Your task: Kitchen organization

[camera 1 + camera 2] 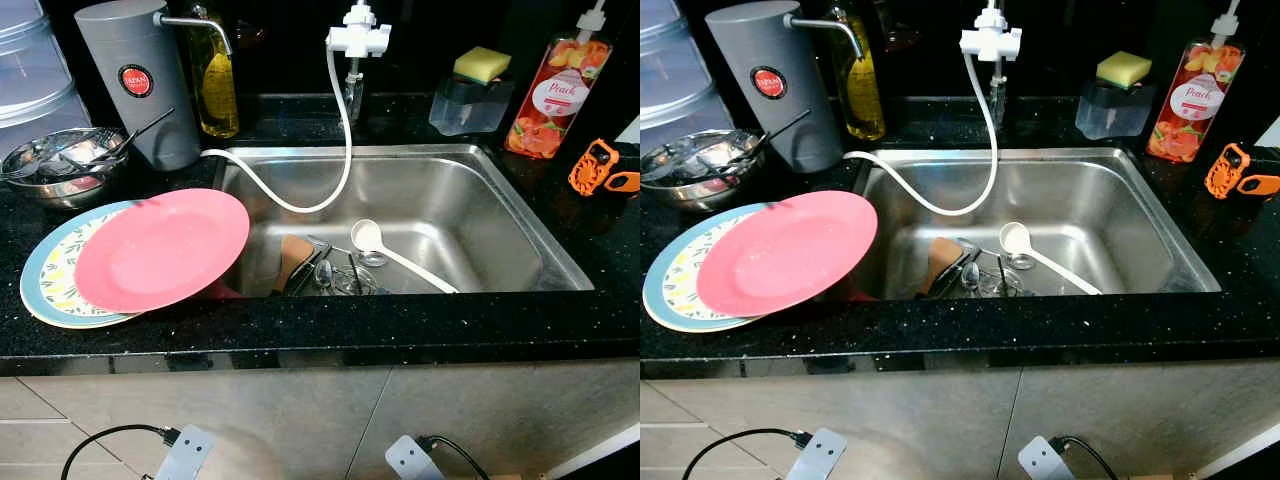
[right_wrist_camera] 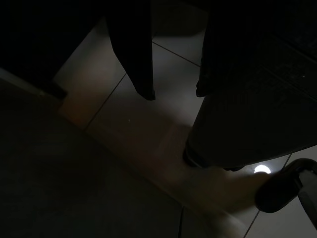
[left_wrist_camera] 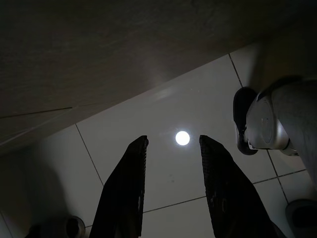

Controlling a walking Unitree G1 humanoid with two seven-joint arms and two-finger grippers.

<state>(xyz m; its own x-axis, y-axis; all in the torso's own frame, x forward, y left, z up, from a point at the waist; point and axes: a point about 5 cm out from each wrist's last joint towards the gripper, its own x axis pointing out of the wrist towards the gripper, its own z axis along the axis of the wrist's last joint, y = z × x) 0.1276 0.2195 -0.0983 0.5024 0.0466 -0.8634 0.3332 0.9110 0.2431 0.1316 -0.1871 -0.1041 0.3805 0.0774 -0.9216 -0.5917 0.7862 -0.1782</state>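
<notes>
A pink plate (image 1: 160,250) lies on a blue-rimmed patterned plate (image 1: 45,275) on the black counter left of the steel sink (image 1: 520,215). In the sink lie a white ladle (image 1: 395,252), a brown wooden utensil (image 1: 292,258) and several metal utensils (image 1: 335,272). A steel bowl (image 1: 60,165) with cutlery sits at the far left. Both arms hang low by the cabinet. My left gripper (image 3: 171,144) is open over the tiled floor. My right gripper (image 2: 173,94) is open too, in a dark view above floor tiles.
A grey water dispenser (image 1: 140,80), an oil bottle (image 1: 215,85) and a white tap with hose (image 1: 352,45) line the back. A sponge holder (image 1: 470,95), peach soap bottle (image 1: 555,95) and orange tool (image 1: 600,168) stand at the right.
</notes>
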